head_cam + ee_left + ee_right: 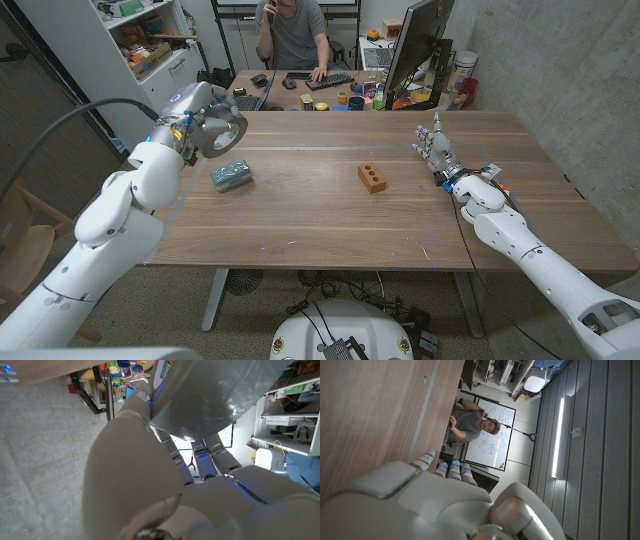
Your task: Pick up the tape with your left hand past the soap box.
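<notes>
Left hand (205,128), raised over the table (300,215), grips the tape (225,132), leaving much of it in view; soap box (231,176) below. Right hand (436,150) open, empty.

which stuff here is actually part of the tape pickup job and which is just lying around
Part of the job:
- roll of tape, held up in the left hand
- soap box, teal, on the table below that hand

Just lying about:
- brown block with holes at mid table
- right hand, fingers spread, holding nothing
- keyboard and clutter on the far desk
</notes>
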`<state>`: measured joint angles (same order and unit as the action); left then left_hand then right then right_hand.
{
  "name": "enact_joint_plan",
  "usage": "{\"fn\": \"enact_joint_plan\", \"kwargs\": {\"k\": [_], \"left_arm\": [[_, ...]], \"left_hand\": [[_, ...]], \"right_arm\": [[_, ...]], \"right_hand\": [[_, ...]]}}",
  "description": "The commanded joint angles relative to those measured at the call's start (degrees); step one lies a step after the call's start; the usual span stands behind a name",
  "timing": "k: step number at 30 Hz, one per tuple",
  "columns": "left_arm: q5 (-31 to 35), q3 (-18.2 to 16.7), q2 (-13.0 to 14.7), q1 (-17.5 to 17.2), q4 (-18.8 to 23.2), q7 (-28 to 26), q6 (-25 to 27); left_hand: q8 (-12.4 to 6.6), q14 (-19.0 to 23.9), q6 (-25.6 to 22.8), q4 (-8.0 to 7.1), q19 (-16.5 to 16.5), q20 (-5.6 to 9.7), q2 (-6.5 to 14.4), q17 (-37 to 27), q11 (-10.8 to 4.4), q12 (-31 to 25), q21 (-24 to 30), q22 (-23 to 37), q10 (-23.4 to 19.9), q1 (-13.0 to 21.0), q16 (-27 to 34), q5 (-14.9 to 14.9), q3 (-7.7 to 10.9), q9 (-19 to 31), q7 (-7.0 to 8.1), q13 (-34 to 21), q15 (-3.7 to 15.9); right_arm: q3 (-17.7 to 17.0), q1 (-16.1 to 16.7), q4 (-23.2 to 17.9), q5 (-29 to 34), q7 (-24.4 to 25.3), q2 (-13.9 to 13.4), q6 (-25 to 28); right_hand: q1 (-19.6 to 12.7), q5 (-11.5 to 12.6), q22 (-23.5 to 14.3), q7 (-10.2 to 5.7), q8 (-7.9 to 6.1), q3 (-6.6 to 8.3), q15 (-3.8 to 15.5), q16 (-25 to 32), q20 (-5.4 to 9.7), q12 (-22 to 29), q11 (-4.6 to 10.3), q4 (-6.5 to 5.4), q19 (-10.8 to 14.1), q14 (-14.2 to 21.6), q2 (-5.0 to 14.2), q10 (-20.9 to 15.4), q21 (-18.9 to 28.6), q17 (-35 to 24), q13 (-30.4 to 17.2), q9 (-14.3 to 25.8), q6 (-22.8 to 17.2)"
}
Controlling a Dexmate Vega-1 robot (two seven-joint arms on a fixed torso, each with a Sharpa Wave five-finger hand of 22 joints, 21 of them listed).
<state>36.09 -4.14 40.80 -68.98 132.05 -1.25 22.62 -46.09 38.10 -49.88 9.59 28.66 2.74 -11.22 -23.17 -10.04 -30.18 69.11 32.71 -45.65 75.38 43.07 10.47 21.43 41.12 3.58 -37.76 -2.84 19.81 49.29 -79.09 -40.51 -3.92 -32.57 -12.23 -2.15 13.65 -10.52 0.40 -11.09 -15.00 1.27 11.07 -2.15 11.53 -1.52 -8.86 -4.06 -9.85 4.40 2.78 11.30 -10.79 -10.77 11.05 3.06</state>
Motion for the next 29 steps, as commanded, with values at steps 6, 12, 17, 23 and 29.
{"fn": "enact_joint_plan", "kwargs": {"k": [6,12,17,23,29], "left_arm": [[-1.0,7.9,1.6,26.4,-7.6,-1.4,-3.3],[-1.0,10.1,1.7,27.0,-8.1,-2.0,-4.3],[-1.5,10.7,2.3,27.0,-8.4,-0.5,-3.6],[-1.7,10.4,2.6,26.0,-8.2,-0.7,-3.0],[-2.4,9.6,1.8,24.2,-9.6,-5.6,-6.9]], "left_hand": [[-0.32,7.4,-0.6,-0.17,0.6,5.68,18.9,-13.0,-1.55,0.3,1.0,-0.7,-2.2,18.9,0.4,0.5,-0.4,-0.3,0.21,-0.1,14.8],[-0.26,7.7,-0.8,-0.18,0.6,5.65,18.9,-12.7,-1.59,0.5,1.2,-1.3,-2.8,18.8,0.3,0.6,-0.48,-0.7,0.28,0.3,14.79],[-0.29,8.0,-0.9,-0.11,0.5,5.64,18.9,-12.4,-1.52,0.5,1.3,-1.9,-3.0,18.8,0.2,0.6,-0.51,-0.7,0.35,0.1,14.8],[-0.33,8.4,-1.0,-0.04,0.3,5.59,18.8,-12.1,-1.54,0.8,1.5,-2.7,-3.1,18.7,0.1,0.7,-0.56,-0.9,0.37,0.1,14.75],[-0.26,8.6,-1.7,0.0,0.2,5.43,18.8,-11.8,-1.53,1.0,1.9,-3.5,-3.6,18.8,0.0,0.8,-0.61,-1.6,0.23,0.1,14.85]], "right_arm": [[-0.1,-0.9,0.2,0.6,-0.4,-0.3,-0.6],[-0.3,-0.8,0.2,0.6,-0.3,-0.3,-1.0],[-0.5,-0.5,0.0,0.6,0.0,-0.6,-0.9],[-0.2,-0.9,0.2,0.6,-0.7,-0.8,-0.5],[0.3,-1.5,0.4,1.7,-0.9,-0.8,-0.9]], "right_hand": [[-0.1,0.5,-0.3,-0.17,-0.53,-0.34,0.6,0.3,0.16,0.3,0.16,0.14,0.0,-1.2,1.16,0.2,0.5,-0.2,-0.2,0.2,-0.1],[-0.1,0.5,-0.3,-0.15,-0.51,-0.35,0.5,0.2,0.17,0.3,0.17,0.14,0.0,-1.5,1.18,0.2,0.5,-0.1,-0.2,0.2,-0.1],[-0.1,0.5,-0.3,-0.06,-0.49,-0.37,0.51,0.2,0.17,0.3,0.06,0.14,-0.1,-1.6,1.17,0.3,0.5,-0.1,-0.2,0.2,-0.1],[-0.1,0.5,-0.3,-0.05,-0.46,-0.4,0.44,0.1,0.16,0.3,-0.22,0.14,-0.1,-1.7,1.16,0.4,0.5,-0.1,-0.2,0.2,0.0],[-0.1,0.5,-0.3,0.02,-0.26,-0.45,0.11,-0.1,0.08,-0.1,-0.45,0.12,-0.9,-2.5,1.18,1.3,0.2,-0.1,-0.2,0.2,0.5]]}}
